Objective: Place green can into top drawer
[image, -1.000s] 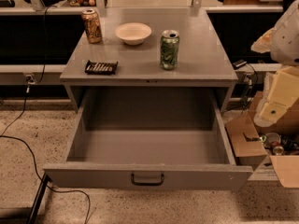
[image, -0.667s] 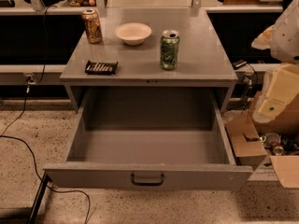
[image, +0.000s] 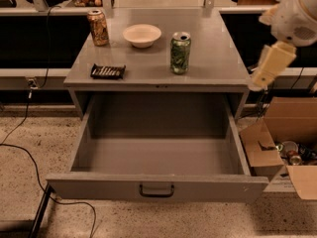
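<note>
While it stands upright, long axis vertical and opened top up, the green can (image: 180, 52) sits right of centre on the grey worktop (image: 218, 63), toward the front edge. Top drawer (image: 156, 187) hangs pulled out below, over speckled floor. Bowl (image: 142, 35) just behind-left of the can, orange-brown can (image: 98, 27) back-left corner, dark tray (image: 108, 71) front-left. Gripper (image: 270, 67) off the right edge, apart from the can; spread fully open.
</note>
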Controlling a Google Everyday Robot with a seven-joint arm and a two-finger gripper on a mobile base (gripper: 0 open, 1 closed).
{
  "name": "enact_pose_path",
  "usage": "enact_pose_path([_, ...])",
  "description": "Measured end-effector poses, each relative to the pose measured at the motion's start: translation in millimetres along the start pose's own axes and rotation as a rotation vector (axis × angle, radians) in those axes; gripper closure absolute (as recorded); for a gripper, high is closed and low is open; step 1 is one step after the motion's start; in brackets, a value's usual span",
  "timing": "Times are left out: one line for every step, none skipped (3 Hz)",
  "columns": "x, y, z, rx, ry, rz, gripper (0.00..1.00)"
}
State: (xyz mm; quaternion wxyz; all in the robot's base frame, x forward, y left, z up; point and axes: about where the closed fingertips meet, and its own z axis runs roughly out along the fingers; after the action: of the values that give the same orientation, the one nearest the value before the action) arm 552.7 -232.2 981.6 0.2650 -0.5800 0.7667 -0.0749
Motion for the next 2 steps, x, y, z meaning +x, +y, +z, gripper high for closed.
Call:
enact_pose_path([-12.3,-45.8,21.9,0.097,-0.184,-0.011,0.0])
enact_pose_path([-21.4,-55.4,20.0,0.131,-0.261,0.01,0.0])
